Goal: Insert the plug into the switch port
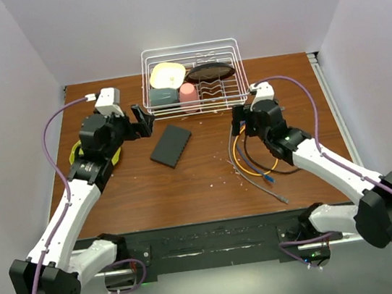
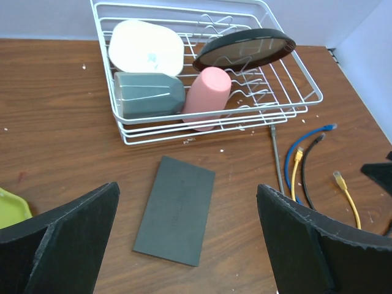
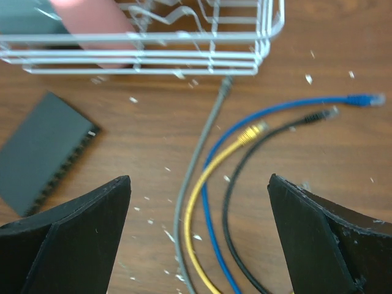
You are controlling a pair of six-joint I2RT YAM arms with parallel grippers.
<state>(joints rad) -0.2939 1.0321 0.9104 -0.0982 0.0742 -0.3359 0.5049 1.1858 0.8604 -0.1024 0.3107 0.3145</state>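
Observation:
The switch, a flat dark grey box (image 1: pixel 171 145), lies on the table left of centre. A row of ports lines the narrow edge that shows in the right wrist view (image 3: pixel 64 164). Several cables lie right of it, each ending in a plug: grey (image 3: pixel 224 87), yellow (image 3: pixel 252 131), blue (image 3: pixel 365 98) and black (image 3: pixel 324 114). My left gripper (image 1: pixel 141 120) is open and empty, hovering above the box (image 2: pixel 176 210). My right gripper (image 1: pixel 237 119) is open and empty above the cables (image 1: pixel 245 162), with the cable runs between its fingers (image 3: pixel 79 233).
A white wire dish rack (image 1: pixel 189 45) stands at the back with a cream dish, a grey cup, a pink cup (image 1: pixel 188 97) and a dark plate. A lime green object (image 1: pixel 76 153) lies under the left arm. White flecks litter the wood.

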